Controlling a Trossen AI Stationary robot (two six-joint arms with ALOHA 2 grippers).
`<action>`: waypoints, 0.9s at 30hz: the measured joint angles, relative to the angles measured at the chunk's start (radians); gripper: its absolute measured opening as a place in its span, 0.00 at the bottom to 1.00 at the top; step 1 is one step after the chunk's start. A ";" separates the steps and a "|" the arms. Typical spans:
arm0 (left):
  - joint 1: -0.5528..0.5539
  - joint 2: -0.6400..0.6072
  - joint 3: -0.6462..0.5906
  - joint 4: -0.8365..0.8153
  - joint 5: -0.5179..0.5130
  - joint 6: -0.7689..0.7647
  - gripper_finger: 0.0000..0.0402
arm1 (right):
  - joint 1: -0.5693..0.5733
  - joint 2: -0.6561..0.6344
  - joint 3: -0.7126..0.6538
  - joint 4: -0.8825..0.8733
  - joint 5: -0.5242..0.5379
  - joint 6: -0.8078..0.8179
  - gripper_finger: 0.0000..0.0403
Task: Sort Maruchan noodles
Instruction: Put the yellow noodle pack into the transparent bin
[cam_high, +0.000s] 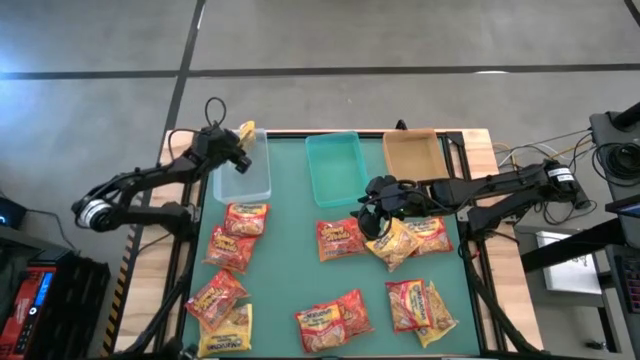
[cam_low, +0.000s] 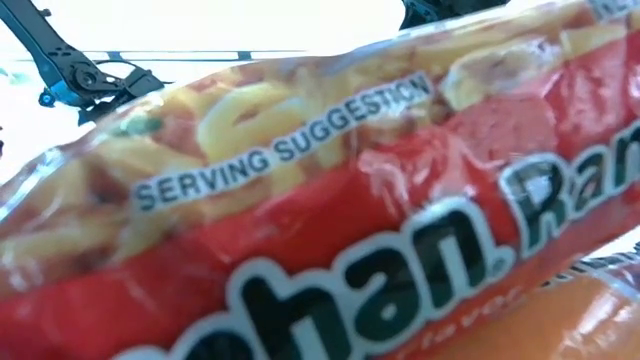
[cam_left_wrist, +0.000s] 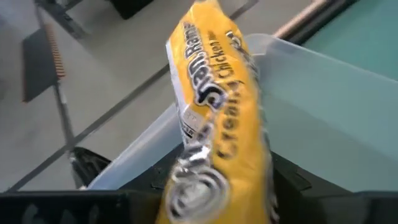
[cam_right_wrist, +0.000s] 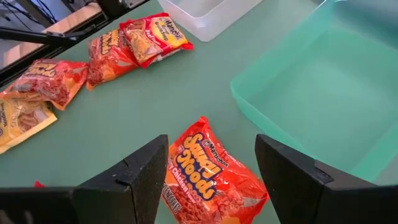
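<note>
Your left gripper (cam_high: 243, 137) is clenched on a yellow packet (cam_left_wrist: 214, 124), which hangs over the clear tray (cam_high: 243, 170) at that tray's far rim, so the drop lies almost straight below it; in the left wrist view the packet's long axis runs lengthwise out from the fingers, with the tray's wall just behind it. Your right gripper (cam_right_wrist: 211, 165) is released, its fingers about half open, and it hovers just beside the teal tray (cam_high: 336, 168), on that tray's near-right side. An orange-red packet (cam_right_wrist: 208, 177) lies flat on the green mat (cam_high: 290, 265) well below those open fingers, its long axis running roughly away from the wrist, so the fingers would close across its short side. The teal tray is the nearest bin to that packet, and the right arm is plainly the nearer one. The other packets lie scattered on the mat on the near side of the trays, and the tan tray (cam_high: 412, 155) sits just right of the teal tray.
</note>
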 joint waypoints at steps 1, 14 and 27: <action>0.000 0.008 0.000 0.012 -0.020 0.000 0.35 | 0.000 0.000 0.000 0.000 0.000 0.001 0.57; -0.003 0.041 0.001 0.084 -0.152 -0.013 0.49 | 0.000 0.000 0.000 0.000 0.000 0.003 0.57; -0.005 0.027 0.002 0.303 -0.165 -0.079 0.49 | 0.000 -0.001 0.000 0.004 0.000 0.024 0.57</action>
